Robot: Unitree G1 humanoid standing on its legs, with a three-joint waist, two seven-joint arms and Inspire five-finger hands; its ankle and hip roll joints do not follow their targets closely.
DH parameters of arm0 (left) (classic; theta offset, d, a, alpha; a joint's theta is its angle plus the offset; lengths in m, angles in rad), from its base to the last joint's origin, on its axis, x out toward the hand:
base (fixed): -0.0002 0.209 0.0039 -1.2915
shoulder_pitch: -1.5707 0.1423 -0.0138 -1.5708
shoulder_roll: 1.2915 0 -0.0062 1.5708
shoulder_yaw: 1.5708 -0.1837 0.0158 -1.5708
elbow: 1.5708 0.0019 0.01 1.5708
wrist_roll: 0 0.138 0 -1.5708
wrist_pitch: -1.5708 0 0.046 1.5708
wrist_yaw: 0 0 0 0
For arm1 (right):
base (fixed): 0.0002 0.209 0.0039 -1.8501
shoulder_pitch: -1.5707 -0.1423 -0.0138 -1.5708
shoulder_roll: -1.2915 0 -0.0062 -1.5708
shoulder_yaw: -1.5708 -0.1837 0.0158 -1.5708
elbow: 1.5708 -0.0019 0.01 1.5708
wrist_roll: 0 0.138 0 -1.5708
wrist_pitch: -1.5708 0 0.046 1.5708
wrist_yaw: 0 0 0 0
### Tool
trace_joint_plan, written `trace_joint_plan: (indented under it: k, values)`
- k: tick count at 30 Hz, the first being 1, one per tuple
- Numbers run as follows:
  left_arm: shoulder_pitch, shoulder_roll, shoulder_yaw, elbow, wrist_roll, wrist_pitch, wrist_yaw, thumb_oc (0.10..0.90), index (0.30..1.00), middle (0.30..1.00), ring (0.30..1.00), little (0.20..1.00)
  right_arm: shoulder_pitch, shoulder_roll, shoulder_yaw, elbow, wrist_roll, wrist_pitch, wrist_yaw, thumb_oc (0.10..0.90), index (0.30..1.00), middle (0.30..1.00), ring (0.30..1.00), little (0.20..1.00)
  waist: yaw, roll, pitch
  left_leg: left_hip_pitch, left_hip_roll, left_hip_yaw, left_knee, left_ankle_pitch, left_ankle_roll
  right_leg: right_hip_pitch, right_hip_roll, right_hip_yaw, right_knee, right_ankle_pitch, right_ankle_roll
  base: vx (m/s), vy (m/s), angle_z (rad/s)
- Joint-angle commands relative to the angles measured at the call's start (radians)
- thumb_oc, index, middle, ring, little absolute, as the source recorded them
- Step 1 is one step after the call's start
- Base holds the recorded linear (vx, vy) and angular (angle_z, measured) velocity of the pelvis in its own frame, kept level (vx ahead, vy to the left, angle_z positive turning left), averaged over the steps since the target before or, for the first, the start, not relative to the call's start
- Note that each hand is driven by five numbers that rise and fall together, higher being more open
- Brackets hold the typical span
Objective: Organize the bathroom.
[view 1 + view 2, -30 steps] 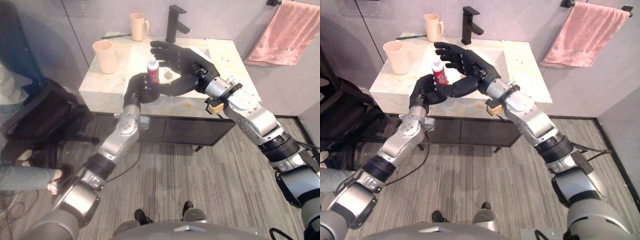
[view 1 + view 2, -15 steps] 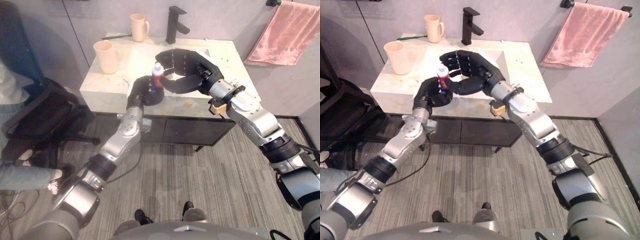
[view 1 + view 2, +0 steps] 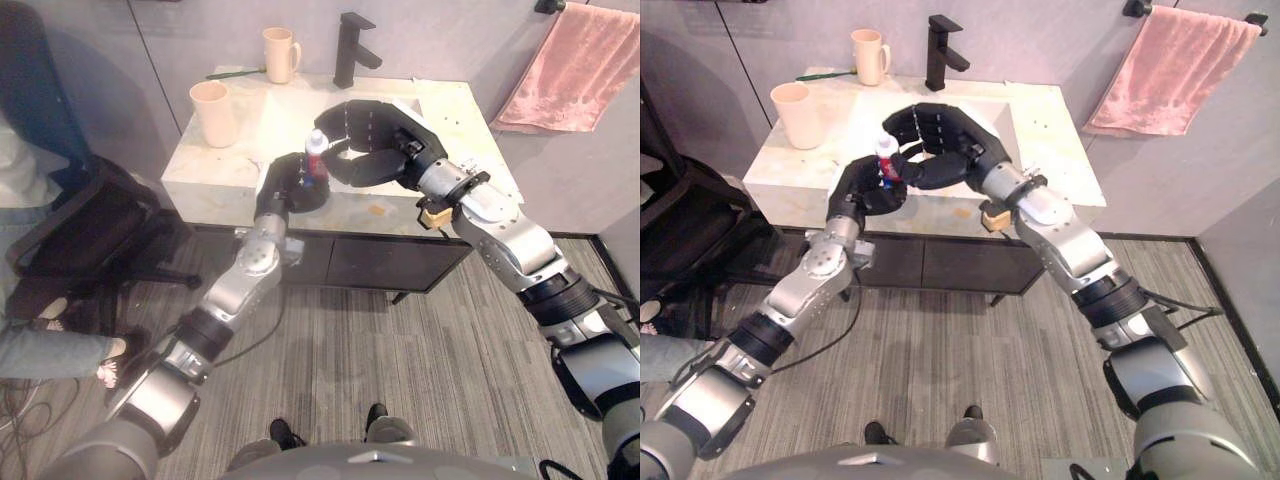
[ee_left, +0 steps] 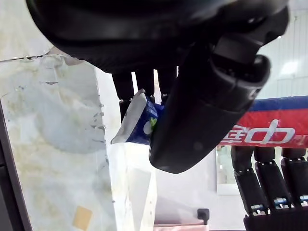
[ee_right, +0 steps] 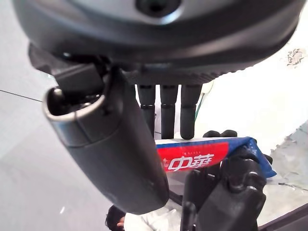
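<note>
A red, white and blue toothpaste tube [image 3: 316,156] stands upright over the front edge of the marble vanity top [image 3: 205,170]. My left hand [image 3: 284,187] is shut round its lower part, the thumb [image 4: 202,110] lying across the tube [image 4: 269,137]. My right hand [image 3: 371,140] reaches in from the right and is half curled beside the tube's cap, not yet closed on it. In the right wrist view the tube [image 5: 197,156] passes between the right thumb [image 5: 110,139] and the fingers behind it.
A peach cup [image 3: 212,112] stands at the counter's left. A cream mug [image 3: 280,52] and a green toothbrush [image 3: 235,72] are at the back left, beside a black faucet [image 3: 352,45]. A pink towel [image 3: 580,65] hangs right. A black office chair [image 3: 90,230] and a person's leg [image 3: 35,350] are left.
A second ago my right hand was spread open beside the tube; it has since half closed beside the tube's top. The left hand has kept its hold, shifting slightly right.
</note>
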State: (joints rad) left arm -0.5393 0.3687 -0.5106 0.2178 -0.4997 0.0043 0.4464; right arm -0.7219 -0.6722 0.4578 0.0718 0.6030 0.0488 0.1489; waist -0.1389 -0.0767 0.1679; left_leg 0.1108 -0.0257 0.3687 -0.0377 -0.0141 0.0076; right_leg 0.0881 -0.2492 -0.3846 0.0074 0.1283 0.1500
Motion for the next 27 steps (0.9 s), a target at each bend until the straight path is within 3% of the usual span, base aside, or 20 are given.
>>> trace_joint_plan:
  k: [1, 3, 4, 8, 10, 11, 12, 14, 17, 18, 19, 20, 21, 22, 24, 27]
  values:
    - [-0.173, -0.017, 0.028, -0.014, 0.071, -0.134, 0.032, 0.519, 0.479, 0.479, 0.479, 0.479, -0.076, 0.009, -0.044, 0.004, 0.017, -0.121, 0.019, 0.419, 0.328, 0.328, 0.328, 0.328, 0.026, 0.006, -0.088, 0.031, -0.012, 0.049, 0.113, -0.083, -0.008, -0.137, -0.050, 0.002, 0.122, -0.050, 0.050, 0.00, 0.000, 0.00]
    - [-0.174, -0.010, 0.029, -0.011, 0.074, -0.135, 0.033, 0.599, 0.599, 0.599, 0.599, 0.599, -0.077, 0.004, -0.050, 0.001, 0.024, -0.128, 0.018, 0.400, 0.300, 0.300, 0.300, 0.300, 0.024, 0.007, -0.087, 0.032, -0.013, 0.049, 0.113, -0.085, -0.009, -0.139, -0.051, 0.004, 0.123, -0.048, 0.051, 0.00, 0.000, 0.00]
    - [-0.173, -0.008, 0.030, -0.012, 0.074, -0.134, 0.033, 0.610, 0.615, 0.615, 0.615, 0.615, -0.077, 0.003, -0.051, -0.001, 0.024, -0.130, 0.016, 0.400, 0.300, 0.300, 0.300, 0.300, 0.024, 0.007, -0.088, 0.032, -0.014, 0.049, 0.113, -0.086, -0.009, -0.139, -0.052, 0.005, 0.124, -0.047, 0.051, 0.00, 0.000, 0.00]
    - [-0.172, -0.002, 0.032, -0.015, 0.085, -0.137, 0.035, 0.560, 0.540, 0.540, 0.540, 0.540, -0.080, -0.001, -0.058, -0.002, 0.022, -0.133, 0.012, 0.400, 0.300, 0.300, 0.300, 0.300, 0.026, 0.008, -0.088, 0.030, -0.014, 0.048, 0.113, -0.085, -0.011, -0.140, -0.054, 0.005, 0.125, -0.046, 0.052, 0.00, 0.000, 0.00]
    - [-0.172, 0.001, 0.034, -0.021, 0.085, -0.135, 0.035, 0.598, 0.596, 0.596, 0.596, 0.596, -0.082, -0.007, -0.060, -0.002, 0.028, -0.138, 0.011, 0.400, 0.300, 0.300, 0.300, 0.300, 0.027, 0.007, -0.087, 0.029, -0.013, 0.049, 0.114, -0.086, -0.011, -0.138, -0.057, 0.002, 0.125, -0.046, 0.051, 0.00, 0.000, 0.00]
    - [-0.171, 0.001, 0.034, -0.025, 0.087, -0.133, 0.035, 0.675, 0.712, 0.712, 0.712, 0.712, -0.081, -0.008, -0.063, -0.003, 0.029, -0.140, 0.011, 0.400, 0.300, 0.300, 0.300, 0.300, 0.028, 0.007, -0.087, 0.029, -0.013, 0.048, 0.116, -0.087, -0.011, -0.136, -0.059, 0.002, 0.126, -0.048, 0.051, -0.01, 0.011, 0.03]
    - [-0.171, 0.002, 0.035, -0.028, 0.085, -0.128, 0.035, 0.605, 0.608, 0.608, 0.608, 0.608, -0.081, -0.004, -0.064, -0.002, 0.020, -0.144, 0.008, 0.400, 0.300, 0.300, 0.300, 0.300, 0.030, 0.007, -0.087, 0.030, -0.013, 0.047, 0.116, -0.088, -0.010, -0.135, -0.061, 0.000, 0.126, -0.048, 0.051, 0.00, 0.012, 0.04]
    - [-0.173, 0.001, 0.034, -0.027, 0.086, -0.128, 0.037, 0.579, 0.568, 0.568, 0.568, 0.568, -0.083, -0.001, -0.063, 0.001, 0.014, -0.145, 0.006, 0.400, 0.300, 0.300, 0.300, 0.300, 0.030, 0.008, -0.087, 0.030, -0.014, 0.047, 0.116, -0.088, -0.010, -0.134, -0.061, -0.001, 0.126, -0.048, 0.050, 0.00, 0.000, 0.00]
    - [-0.175, 0.002, 0.037, -0.024, 0.077, -0.123, 0.032, 0.579, 0.568, 0.568, 0.568, 0.568, -0.088, -0.001, -0.062, 0.000, 0.020, -0.143, 0.011, 0.400, 0.300, 0.300, 0.300, 0.300, 0.031, 0.007, -0.087, 0.030, -0.013, 0.047, 0.118, -0.090, -0.010, -0.135, -0.064, 0.000, 0.128, -0.046, 0.051, 0.00, 0.000, 0.00]
    - [-0.174, 0.000, 0.038, -0.020, 0.076, -0.126, 0.029, 0.538, 0.507, 0.507, 0.507, 0.507, -0.087, -0.001, -0.064, -0.001, 0.017, -0.137, 0.013, 0.678, 0.716, 0.716, 0.716, 0.716, 0.031, 0.007, -0.087, 0.030, -0.013, 0.047, 0.118, -0.091, -0.010, -0.136, -0.065, 0.000, 0.129, -0.046, 0.051, 0.00, 0.000, 0.00]
    - [-0.174, -0.001, 0.038, -0.018, 0.076, -0.127, 0.028, 0.518, 0.476, 0.476, 0.476, 0.476, -0.087, -0.002, -0.064, -0.001, 0.015, -0.136, 0.014, 0.800, 0.900, 0.900, 0.900, 0.900, 0.030, 0.007, -0.086, 0.031, -0.013, 0.047, 0.118, -0.091, -0.010, -0.136, -0.066, 0.000, 0.129, -0.046, 0.051, 0.00, 0.000, 0.00]
    - [-0.173, -0.002, 0.038, -0.019, 0.077, -0.127, 0.028, 0.507, 0.460, 0.460, 0.460, 0.460, -0.086, -0.002, -0.064, -0.001, 0.016, -0.136, 0.017, 0.800, 0.900, 0.900, 0.900, 0.900, 0.030, 0.007, -0.086, 0.031, -0.013, 0.047, 0.117, -0.091, -0.010, -0.136, -0.066, 0.000, 0.129, -0.046, 0.051, 0.00, 0.000, 0.00]
    - [-0.174, -0.001, 0.039, -0.020, 0.075, -0.126, 0.024, 0.483, 0.425, 0.425, 0.425, 0.425, -0.086, -0.002, -0.063, 0.000, 0.016, -0.134, 0.021, 0.577, 0.566, 0.566, 0.566, 0.566, 0.030, 0.007, -0.086, 0.032, -0.013, 0.048, 0.117, -0.092, -0.010, -0.136, -0.069, -0.001, 0.130, -0.043, 0.052, 0.00, 0.000, 0.00]
    - [-0.173, -0.003, 0.040, -0.020, 0.076, -0.124, 0.024, 0.466, 0.399, 0.399, 0.399, 0.399, -0.085, -0.002, -0.063, 0.001, 0.013, -0.132, 0.022, 0.516, 0.474, 0.474, 0.474, 0.474, 0.030, 0.007, -0.086, 0.033, -0.013, 0.048, 0.117, -0.091, -0.010, -0.136, -0.069, -0.001, 0.130, -0.042, 0.053, 0.00, 0.000, 0.00]
    - [-0.174, -0.005, 0.037, -0.022, 0.076, -0.122, 0.030, 0.497, 0.446, 0.446, 0.446, 0.446, -0.084, -0.001, -0.060, 0.002, 0.016, -0.138, 0.019, 0.400, 0.300, 0.300, 0.300, 0.300, 0.030, 0.008, -0.086, 0.034, -0.012, 0.049, 0.115, -0.091, -0.011, -0.137, -0.070, -0.002, 0.129, -0.043, 0.053, 0.00, 0.000, 0.00]
    - [-0.175, -0.002, 0.037, -0.019, 0.072, -0.123, 0.027, 0.536, 0.505, 0.505, 0.505, 0.505, -0.082, 0.004, -0.059, 0.001, 0.007, -0.137, 0.018, 0.400, 0.300, 0.300, 0.300, 0.300, 0.029, 0.008, -0.085, 0.035, -0.012, 0.049, 0.116, -0.091, -0.011, -0.136, -0.071, -0.002, 0.129, -0.043, 0.054, 0.00, 0.000, 0.00]
